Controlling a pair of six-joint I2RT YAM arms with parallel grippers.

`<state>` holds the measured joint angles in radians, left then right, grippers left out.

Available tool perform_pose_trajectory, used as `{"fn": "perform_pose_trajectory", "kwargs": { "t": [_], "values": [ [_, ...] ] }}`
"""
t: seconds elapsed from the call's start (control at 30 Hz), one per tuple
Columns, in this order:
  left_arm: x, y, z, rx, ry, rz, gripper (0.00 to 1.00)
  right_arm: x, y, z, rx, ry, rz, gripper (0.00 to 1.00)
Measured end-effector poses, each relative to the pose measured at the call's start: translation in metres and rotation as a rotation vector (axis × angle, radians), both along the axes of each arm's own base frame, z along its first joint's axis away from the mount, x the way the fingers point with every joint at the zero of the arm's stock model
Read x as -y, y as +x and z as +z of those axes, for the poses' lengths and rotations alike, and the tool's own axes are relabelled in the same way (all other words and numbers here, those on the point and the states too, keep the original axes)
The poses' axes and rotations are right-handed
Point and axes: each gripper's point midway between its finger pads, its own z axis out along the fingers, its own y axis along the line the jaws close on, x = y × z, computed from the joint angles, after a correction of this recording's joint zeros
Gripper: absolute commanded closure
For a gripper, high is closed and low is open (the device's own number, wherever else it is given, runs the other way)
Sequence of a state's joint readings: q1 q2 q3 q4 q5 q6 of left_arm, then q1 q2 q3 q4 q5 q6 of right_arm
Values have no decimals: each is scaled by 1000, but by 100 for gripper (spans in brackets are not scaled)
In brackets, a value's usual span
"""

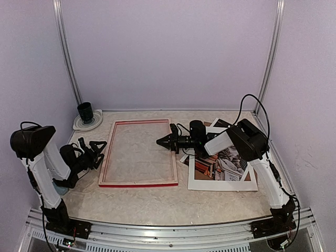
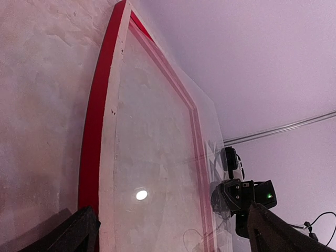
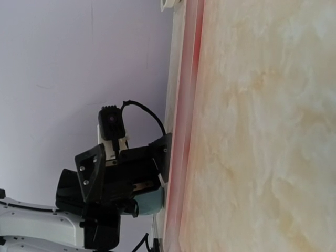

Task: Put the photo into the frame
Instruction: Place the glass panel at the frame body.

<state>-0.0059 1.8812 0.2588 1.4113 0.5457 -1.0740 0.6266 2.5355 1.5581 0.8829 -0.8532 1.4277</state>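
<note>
On the worktop (image 1: 157, 202) the frame (image 1: 137, 184) lies flat (red edges showing). To its right, the photo (image 1: 230, 163) sits with the white mat (image 1: 220, 185), perhaps beneath it. The right hand (image 1: 159, 140) is clenched, nothing visibly in it, by the frame's right rail; the left hand (image 1: 100, 153) is spread wide beside the left rail.

One frame (image 1: 137, 184), one photo (image 1: 230, 160), seemingly one mat (image 1: 220, 185)
</note>
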Motion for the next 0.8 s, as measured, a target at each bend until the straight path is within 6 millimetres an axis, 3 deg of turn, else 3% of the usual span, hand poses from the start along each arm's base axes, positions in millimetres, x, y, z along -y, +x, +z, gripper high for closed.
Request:
{"fn": "perform_pose_trajectory", "kwargs": {
  "t": [0.8],
  "values": [
    [0,0,0,3,-3,0,1,-1,1,-2,42,-32,2,100]
  ]
}}
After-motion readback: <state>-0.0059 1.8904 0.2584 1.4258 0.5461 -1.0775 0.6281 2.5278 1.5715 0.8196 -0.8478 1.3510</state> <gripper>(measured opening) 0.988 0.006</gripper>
